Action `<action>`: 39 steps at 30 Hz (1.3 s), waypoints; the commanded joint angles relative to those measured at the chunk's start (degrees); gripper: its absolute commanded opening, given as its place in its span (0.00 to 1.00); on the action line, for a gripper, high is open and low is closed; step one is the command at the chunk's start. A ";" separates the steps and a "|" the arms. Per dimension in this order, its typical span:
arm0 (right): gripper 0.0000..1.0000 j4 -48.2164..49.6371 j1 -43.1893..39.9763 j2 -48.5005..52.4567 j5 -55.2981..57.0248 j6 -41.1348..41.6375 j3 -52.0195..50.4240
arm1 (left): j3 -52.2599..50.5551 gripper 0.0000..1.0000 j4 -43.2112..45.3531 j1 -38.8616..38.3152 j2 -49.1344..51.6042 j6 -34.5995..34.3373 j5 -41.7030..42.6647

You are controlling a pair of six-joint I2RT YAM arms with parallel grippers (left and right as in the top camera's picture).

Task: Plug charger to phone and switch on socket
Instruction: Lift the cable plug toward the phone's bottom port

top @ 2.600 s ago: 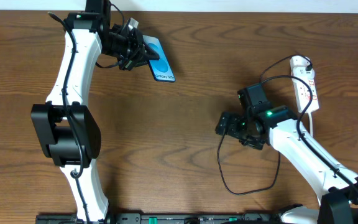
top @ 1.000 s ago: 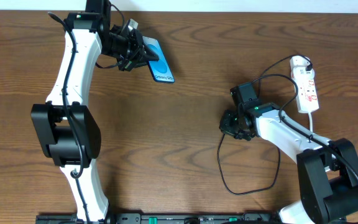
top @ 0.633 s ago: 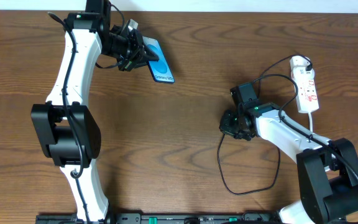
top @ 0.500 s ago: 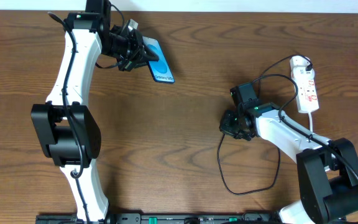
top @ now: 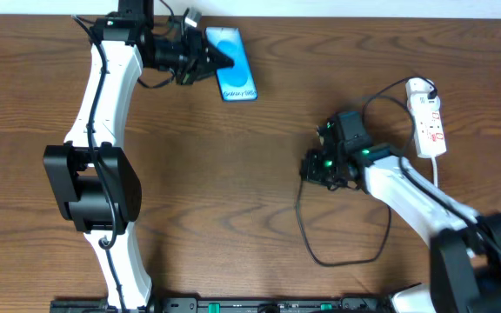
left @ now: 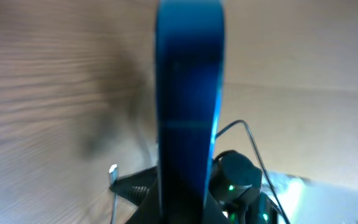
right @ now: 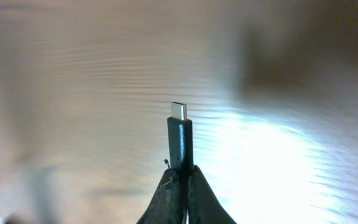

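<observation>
At the far edge left gripper clamps phone; right gripper, pinched on charger, sits well apart toward the right edge

Table: dark brown wood grain, pale strip along the 12 o'clock edge. Socket lies flat near 3 o'clock, long axis roughly 12-to-6, red marks facing up. Charger cable slack lies in an open loop between 4 and 5 o'clock.

A dark brown wood-grain table fills the overhead view. A pale strip runs along its far edge, a black rail along the near one. Bright glare whitens the wood under the right wrist.
</observation>
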 commanded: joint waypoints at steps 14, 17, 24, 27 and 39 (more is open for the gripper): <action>0.01 6.38 -0.13 -15.67 -20.52 -10.71 1.97 | 1.16 0.07 7.41 -6.08 -1.92 9.97 14.40; 0.01 9.38 -0.13 -15.65 -20.50 -6.08 1.97 | 1.16 0.07 7.39 -6.40 -1.92 9.75 14.47; 0.01 15.69 0.17 -15.65 -20.50 1.29 1.95 | 1.16 0.07 7.69 -6.40 -1.92 5.33 14.75; 0.01 15.65 0.55 -15.65 -20.50 1.97 1.95 | 1.16 0.07 9.31 -6.40 -1.92 3.26 17.97; 0.01 20.15 1.01 -15.61 -20.04 9.51 1.95 | 1.16 0.07 12.76 -6.40 -1.92 -3.17 18.18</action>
